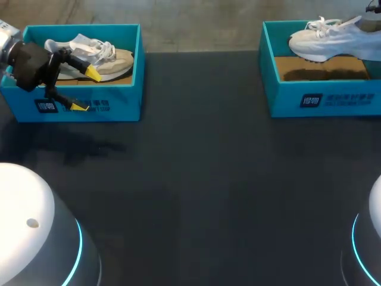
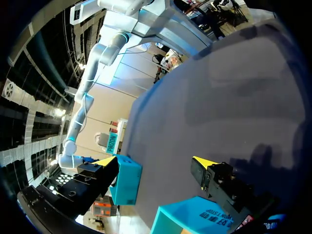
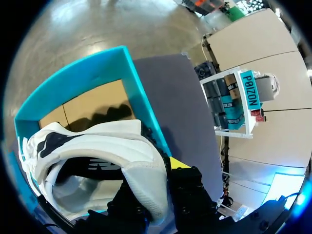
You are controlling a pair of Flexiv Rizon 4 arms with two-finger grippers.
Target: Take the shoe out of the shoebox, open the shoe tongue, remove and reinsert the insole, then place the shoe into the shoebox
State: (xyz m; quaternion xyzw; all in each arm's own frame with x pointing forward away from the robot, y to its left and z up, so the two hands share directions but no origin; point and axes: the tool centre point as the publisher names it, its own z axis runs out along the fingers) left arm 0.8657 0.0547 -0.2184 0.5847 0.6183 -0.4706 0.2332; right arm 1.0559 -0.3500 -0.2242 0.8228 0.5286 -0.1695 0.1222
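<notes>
A white shoe point(image 1: 333, 39) hangs tilted over the right teal shoebox point(image 1: 321, 98), whose cardboard floor is bare. My right gripper point(image 3: 156, 195) is shut on the heel of the white shoe point(image 3: 97, 146), above that shoebox point(image 3: 73, 83); in the head view the gripper sits at the right edge, mostly cut off. A beige-and-white shoe point(image 1: 113, 59) lies in the left teal shoebox point(image 1: 119, 104). My left gripper point(image 1: 86, 89) is open in the air, well above that box's front wall, one yellow tip over the shoe and the other outside. Nothing lies between the left gripper's point(image 2: 155, 162) fingers.
The dark table point(image 1: 202, 179) stretches wide between the two boxes and toward the front edge. Both boxes stand along the table's far edge. Rounded white arm bases fill the near left point(image 1: 30, 226) and near right corners.
</notes>
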